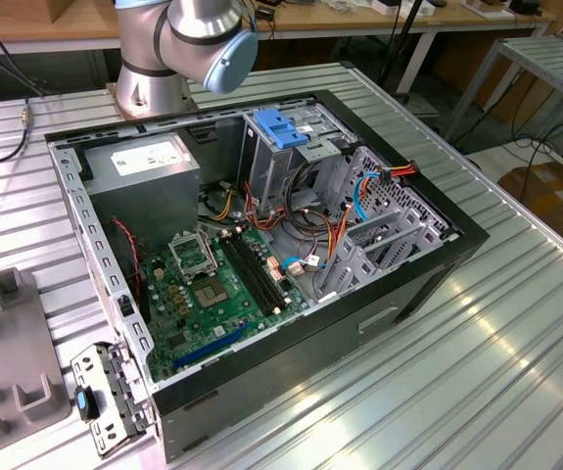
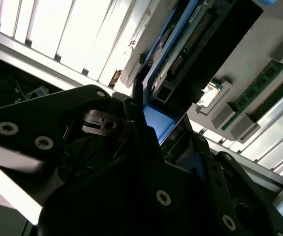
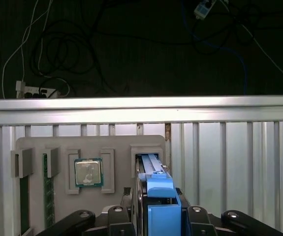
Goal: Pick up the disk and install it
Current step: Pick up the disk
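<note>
First wrist view: disk (image 3: 153,189) upright, clamped within gripper (image 3: 156,219).

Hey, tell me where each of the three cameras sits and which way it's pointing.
Exterior view: off the arm, raised, facing down into the open computer case; the arm shows as base and elbow.
First wrist view: on the wrist, facing the grey tray, with the gripper at the disk, which stands on edge.
Second wrist view: on the wrist, close in, facing the disk's connector end past the gripper.
Shared: both wrist views show gripper, disk, tray and processor.
</note>
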Controlling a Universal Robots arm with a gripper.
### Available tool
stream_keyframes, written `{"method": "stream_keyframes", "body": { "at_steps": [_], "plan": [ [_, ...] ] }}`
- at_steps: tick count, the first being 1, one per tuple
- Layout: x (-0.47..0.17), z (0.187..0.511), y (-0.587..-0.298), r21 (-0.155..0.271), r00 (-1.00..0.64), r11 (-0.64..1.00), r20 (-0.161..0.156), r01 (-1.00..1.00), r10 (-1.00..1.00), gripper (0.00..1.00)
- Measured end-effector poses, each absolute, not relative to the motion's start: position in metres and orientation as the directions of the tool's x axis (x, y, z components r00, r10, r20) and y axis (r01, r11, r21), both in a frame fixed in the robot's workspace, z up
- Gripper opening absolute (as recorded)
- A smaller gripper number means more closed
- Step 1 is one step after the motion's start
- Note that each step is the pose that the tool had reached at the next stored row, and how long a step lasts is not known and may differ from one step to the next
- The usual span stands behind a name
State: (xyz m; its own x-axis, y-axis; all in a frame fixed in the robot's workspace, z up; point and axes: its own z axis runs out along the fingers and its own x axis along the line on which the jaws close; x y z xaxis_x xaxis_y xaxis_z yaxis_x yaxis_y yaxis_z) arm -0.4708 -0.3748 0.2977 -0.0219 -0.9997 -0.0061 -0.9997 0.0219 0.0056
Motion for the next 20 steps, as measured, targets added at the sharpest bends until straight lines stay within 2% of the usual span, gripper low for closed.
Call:
{"method": "stream_keyframes", "body": {
  "at_steps": [20],
  "plan": [
    [-0.4708,0.2976,-0.3769,0.006,-0.056,0.056,-0.005,-0.998,-0.998,0.44]
  ]
}}
